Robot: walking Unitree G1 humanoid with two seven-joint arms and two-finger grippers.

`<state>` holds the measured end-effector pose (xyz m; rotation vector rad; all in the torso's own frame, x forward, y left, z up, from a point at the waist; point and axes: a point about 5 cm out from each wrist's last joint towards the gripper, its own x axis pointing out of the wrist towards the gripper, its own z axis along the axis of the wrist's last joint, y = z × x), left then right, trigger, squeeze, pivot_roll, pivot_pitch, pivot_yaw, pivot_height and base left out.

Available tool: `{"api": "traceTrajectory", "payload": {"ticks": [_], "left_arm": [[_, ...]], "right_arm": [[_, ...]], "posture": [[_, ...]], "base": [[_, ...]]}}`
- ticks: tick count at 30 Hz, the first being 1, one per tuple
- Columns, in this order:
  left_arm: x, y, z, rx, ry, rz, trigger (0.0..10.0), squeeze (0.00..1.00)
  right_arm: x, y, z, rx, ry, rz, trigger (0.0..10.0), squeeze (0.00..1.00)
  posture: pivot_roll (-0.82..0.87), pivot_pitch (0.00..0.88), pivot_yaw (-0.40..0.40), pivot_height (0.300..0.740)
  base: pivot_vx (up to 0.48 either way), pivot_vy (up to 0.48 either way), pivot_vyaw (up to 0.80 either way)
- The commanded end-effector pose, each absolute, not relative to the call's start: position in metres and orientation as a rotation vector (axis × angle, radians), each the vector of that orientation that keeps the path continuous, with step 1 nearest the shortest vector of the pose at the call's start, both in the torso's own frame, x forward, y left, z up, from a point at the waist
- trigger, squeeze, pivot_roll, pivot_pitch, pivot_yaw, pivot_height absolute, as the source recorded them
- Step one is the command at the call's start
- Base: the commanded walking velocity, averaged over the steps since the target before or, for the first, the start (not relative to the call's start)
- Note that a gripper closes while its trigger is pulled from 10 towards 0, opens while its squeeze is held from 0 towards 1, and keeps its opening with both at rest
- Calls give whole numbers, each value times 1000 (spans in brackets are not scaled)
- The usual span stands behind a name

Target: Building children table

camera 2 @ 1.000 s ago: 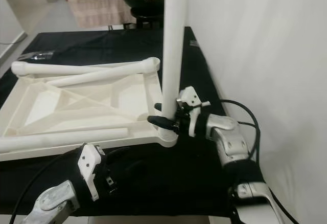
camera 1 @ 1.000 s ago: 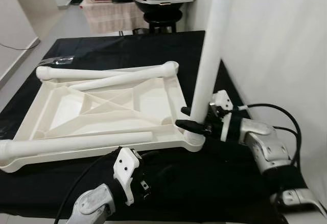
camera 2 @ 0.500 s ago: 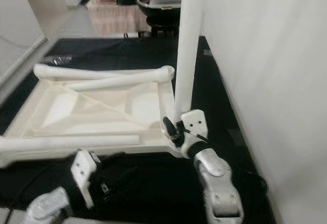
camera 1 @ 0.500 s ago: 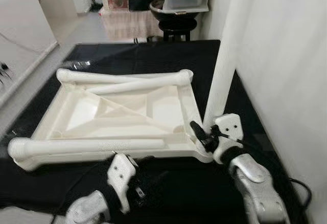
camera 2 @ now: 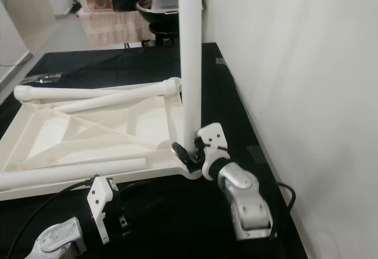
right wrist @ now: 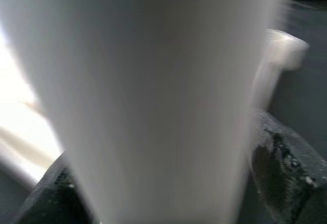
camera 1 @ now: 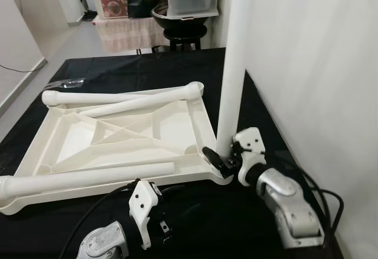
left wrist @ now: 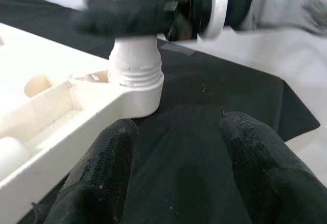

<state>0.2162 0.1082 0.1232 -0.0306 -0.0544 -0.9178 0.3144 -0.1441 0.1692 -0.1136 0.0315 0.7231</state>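
A white plastic table top [camera 1: 118, 135] lies upside down on a black cloth [camera 1: 147, 70] that covers the desk. One white leg [camera 1: 233, 64] stands straight up in the corner socket [left wrist: 135, 88] nearest the robot's right arm. Three more legs lie on the table top: one long leg [camera 1: 77, 179] along the near edge, and two legs [camera 1: 124, 98] crossing at the far edge.

The right claw [camera 1: 220, 161] is closed around the standing leg, low down, just above the socket. In the left wrist view you can see screw rings at the bottom of the leg, so it likely has to be turned to go in tight.

The left claw [left wrist: 176, 147] hovers low over the cloth, just in front of that corner. Its two fingers [left wrist: 104, 157] are spread wide and hold nothing.

The parts look like hollow plastic, so they are probably light and stiff. The smooth round leg may slip in the claw. Holding it low, near the socket, seems best, because the tall top could tip. The table top might slide on the cloth when the leg is turned.
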Motion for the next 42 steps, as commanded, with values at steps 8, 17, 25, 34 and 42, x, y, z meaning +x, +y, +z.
{"api": "traceTrajectory", "payload": {"ticks": [8,17,25,34,42], "left_arm": [[216,107,117,-48,-26,-919,10000,0],[218,109,121,-28,-51,-887,10000,0],[219,113,122,-46,-53,-889,10000,0],[219,113,121,-61,-35,-927,10000,0],[219,114,121,-75,-37,-915,10000,0]], "right_arm": [[332,-153,187,-95,-10,999,10000,0],[342,-162,182,-78,22,896,0,0],[304,-167,123,-81,198,302,0,0],[295,-152,120,-164,219,267,0,0],[293,-138,132,-106,144,419,10000,1000]], "posture": [[-95,77,31,740],[-59,79,11,740],[-94,106,29,740],[-96,111,46,740],[-90,117,44,740]], "base": [[0,0,0],[0,0,0],[0,0,0],[0,0,0],[0,0,0]]}}
